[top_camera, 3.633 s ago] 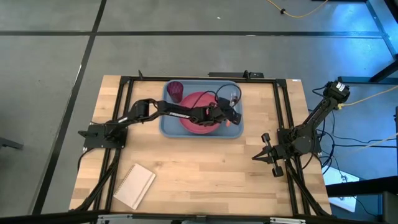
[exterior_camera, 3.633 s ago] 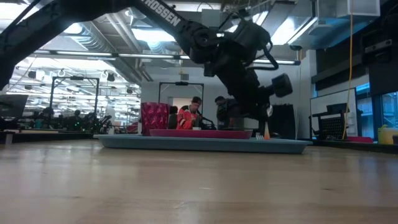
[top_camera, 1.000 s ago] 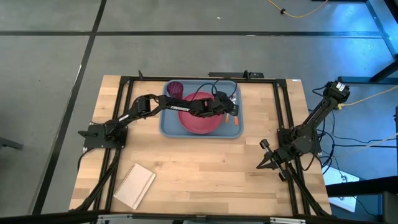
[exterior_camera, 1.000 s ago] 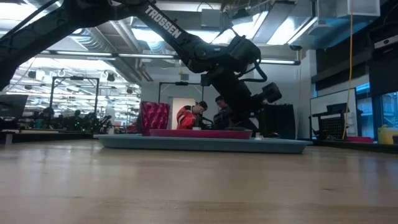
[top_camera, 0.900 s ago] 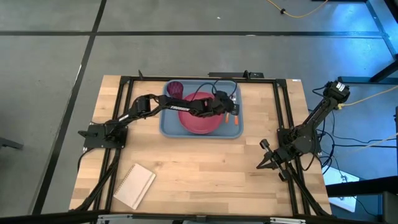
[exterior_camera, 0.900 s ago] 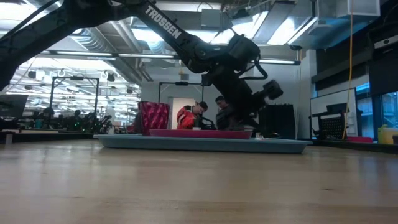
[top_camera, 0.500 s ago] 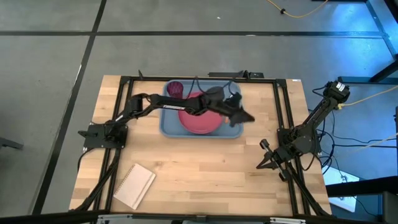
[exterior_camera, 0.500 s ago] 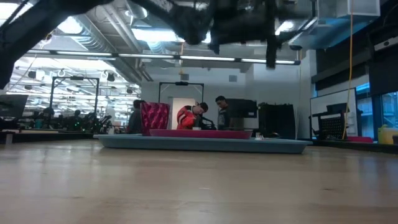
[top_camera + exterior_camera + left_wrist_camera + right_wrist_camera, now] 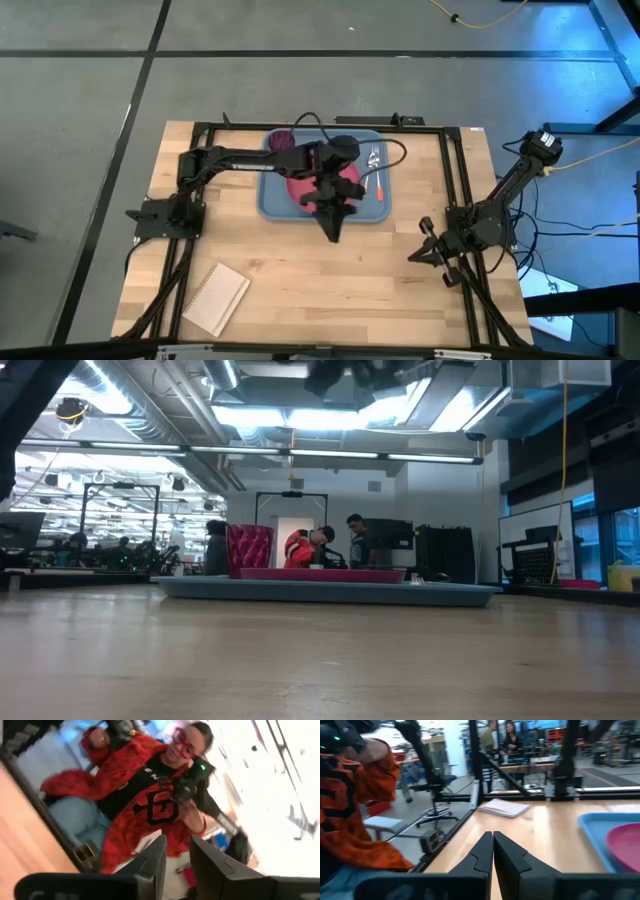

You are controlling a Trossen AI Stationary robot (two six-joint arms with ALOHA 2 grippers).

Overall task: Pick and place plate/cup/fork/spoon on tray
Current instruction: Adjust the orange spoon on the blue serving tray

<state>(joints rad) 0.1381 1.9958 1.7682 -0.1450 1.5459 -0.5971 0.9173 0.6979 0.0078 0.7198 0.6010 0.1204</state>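
The light blue tray (image 9: 272, 203) lies at the table's far middle; it also shows in the low view (image 9: 460, 592). On it lie the pink plate (image 9: 300, 190), the dark red cup (image 9: 283, 141) at its far left corner, and two orange-handled utensils (image 9: 377, 170) on its right part; I cannot tell fork from spoon. My left gripper (image 9: 333, 232) hangs high above the tray's near edge, slightly open and empty (image 9: 176, 855). My right gripper (image 9: 414, 254) is shut and empty near the table's right edge.
A white notebook (image 9: 215, 298) lies at the table's near left corner. Black frame rails (image 9: 455, 190) run along the table's sides. A person in a red and black top shows close in the left wrist view (image 9: 145, 795). Bare wood lies between tray and near edge.
My left gripper has risen from low over the utensils on the tray's right part, swung toward the table's near edge and turned about. It now hangs high, out of the low view. The plate, cup and utensils stay on the tray.
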